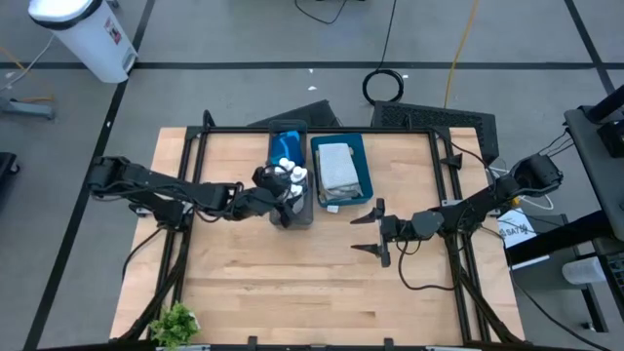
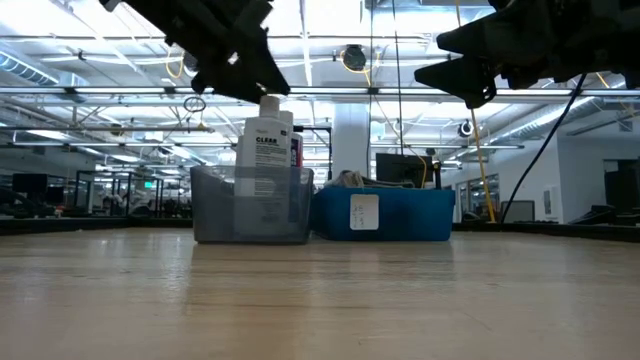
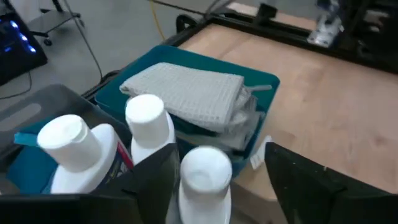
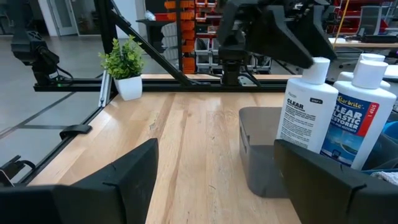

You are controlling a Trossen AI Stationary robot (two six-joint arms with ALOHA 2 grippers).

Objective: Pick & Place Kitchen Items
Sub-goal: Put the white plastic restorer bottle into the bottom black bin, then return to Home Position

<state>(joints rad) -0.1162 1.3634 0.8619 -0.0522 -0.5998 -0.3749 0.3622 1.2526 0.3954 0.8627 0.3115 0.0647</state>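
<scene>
Three small white bottles (image 3: 146,124) stand upright in the near end of the grey tray (image 1: 304,216). Something bright blue (image 1: 286,146) lies in that tray's far end. A folded grey cloth (image 3: 186,93) lies in the teal tray (image 1: 363,156) beside it. My left gripper (image 3: 219,155) is open, slanting down from the table's left, with its fingers on either side of the nearest bottle's cap (image 3: 205,171). My right gripper (image 1: 371,232) stands open over bare table to the right of the trays, holding nothing. My left gripper has one finger (image 3: 158,177) close against the nearest bottle's cap, and I cannot tell whether it touches. The other finger (image 3: 298,180) stands apart from the cap. The bottle (image 2: 265,170) stands upright on the grey tray's floor.
A small green plant (image 1: 175,322) in a white pot stands at the table's near left corner. The two trays sit side by side at the middle of the far edge. Bare wood lies between the trays and the near edge. A black frame runs along the table's sides.
</scene>
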